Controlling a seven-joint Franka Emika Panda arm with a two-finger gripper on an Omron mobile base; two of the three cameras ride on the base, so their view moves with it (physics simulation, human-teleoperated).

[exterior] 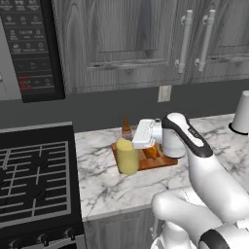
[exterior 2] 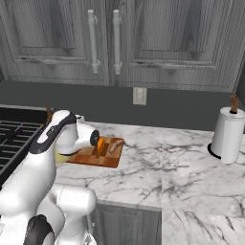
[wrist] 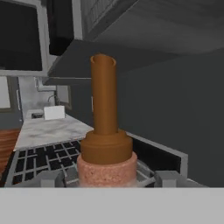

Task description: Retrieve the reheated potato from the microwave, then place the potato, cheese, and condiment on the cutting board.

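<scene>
1. A white marble counter is carrying the scene, with grey wooden cabinets hanging above and a black gas stove sitting off to the gripper's side.
2. The cutting board is lying under the hand; the cheese and potato are resting on it, just behind the wrist.
3. The gripper is standing wide around the condiment; whether it is actually clamping the bottle I cannot tell.
4. The microwave is hanging well above; a paper towel roll is standing far off.
</scene>
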